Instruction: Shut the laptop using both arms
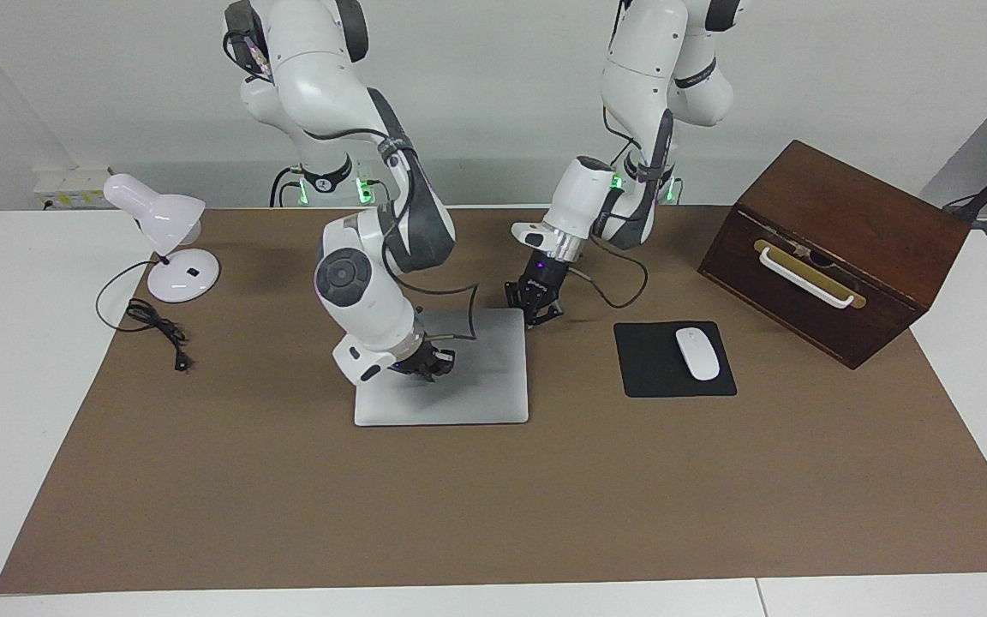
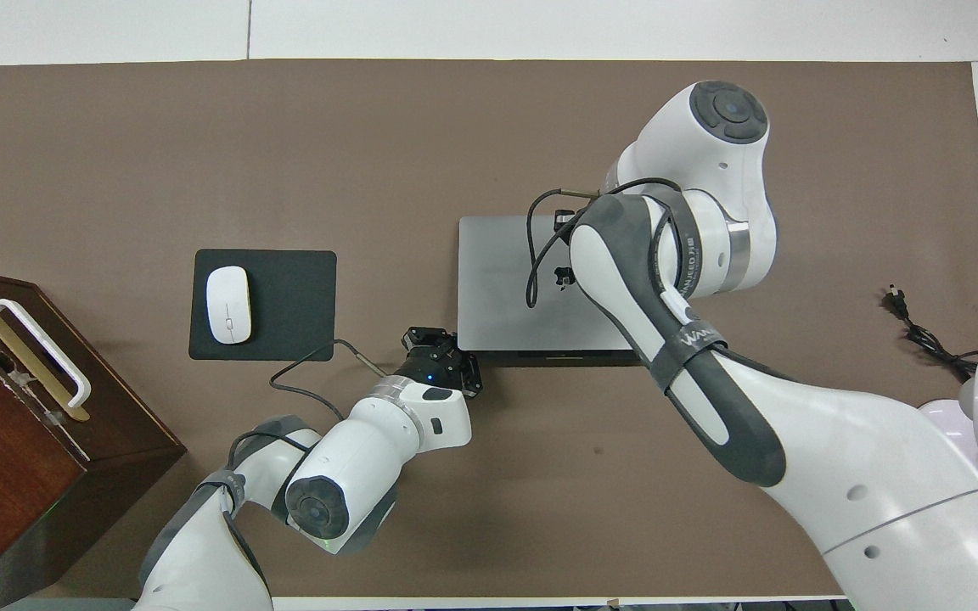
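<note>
The silver-grey laptop (image 1: 476, 396) lies flat on the brown mat with its lid down; the dark apple logo (image 2: 563, 274) shows in the overhead view. My right gripper (image 1: 429, 366) hovers just over the middle of the lid, mostly hidden under its own arm from above. My left gripper (image 1: 536, 315) is shut, low at the laptop (image 2: 497, 288) corner nearest the robots on the left arm's side, and it appears from above too, left gripper (image 2: 446, 344) by that corner.
A black mouse pad (image 1: 656, 377) with a white mouse (image 1: 696, 353) lies beside the laptop toward the left arm's end. A brown wooden box (image 1: 836, 248) with a white handle stands past it. A white lamp (image 1: 170, 231) and its cord (image 1: 155, 326) sit at the right arm's end.
</note>
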Tool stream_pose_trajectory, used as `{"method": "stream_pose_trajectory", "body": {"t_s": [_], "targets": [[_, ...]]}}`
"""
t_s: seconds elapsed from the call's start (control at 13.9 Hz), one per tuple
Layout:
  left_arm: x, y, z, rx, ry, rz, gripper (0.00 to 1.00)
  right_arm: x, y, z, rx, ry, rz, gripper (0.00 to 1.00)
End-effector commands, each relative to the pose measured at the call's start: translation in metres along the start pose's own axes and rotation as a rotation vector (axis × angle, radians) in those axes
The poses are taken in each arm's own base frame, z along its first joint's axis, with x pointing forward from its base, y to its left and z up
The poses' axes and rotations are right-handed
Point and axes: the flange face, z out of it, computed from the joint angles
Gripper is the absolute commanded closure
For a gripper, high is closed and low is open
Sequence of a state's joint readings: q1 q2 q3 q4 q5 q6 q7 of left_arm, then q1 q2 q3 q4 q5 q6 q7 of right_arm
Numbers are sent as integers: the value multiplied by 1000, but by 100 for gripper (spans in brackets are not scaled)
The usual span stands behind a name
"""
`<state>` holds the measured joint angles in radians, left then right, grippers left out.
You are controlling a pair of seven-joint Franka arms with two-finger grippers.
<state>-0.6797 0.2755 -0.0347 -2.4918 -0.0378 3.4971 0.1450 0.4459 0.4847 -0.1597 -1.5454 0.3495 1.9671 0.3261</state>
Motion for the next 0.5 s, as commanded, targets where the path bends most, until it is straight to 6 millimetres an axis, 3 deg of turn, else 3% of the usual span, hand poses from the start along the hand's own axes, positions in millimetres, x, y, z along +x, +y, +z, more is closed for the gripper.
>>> {"method": "stream_pose_trajectory", "body": {"t_s": [0.0,0.14,0.22,0.43], "targets": [[-28,-6,15,7,-61,15,100,-14,23,-72,39,17,33,39],[-28,-7,15,8,-61,12,100,-20,48,-127,2,70,21,9],[-28,-8,15,10,-60,7,100,-23,62,-151,-12,100,12,0],[-28,-13,14,18,-57,-12,100,-28,124,-235,-24,191,-83,0]]}}
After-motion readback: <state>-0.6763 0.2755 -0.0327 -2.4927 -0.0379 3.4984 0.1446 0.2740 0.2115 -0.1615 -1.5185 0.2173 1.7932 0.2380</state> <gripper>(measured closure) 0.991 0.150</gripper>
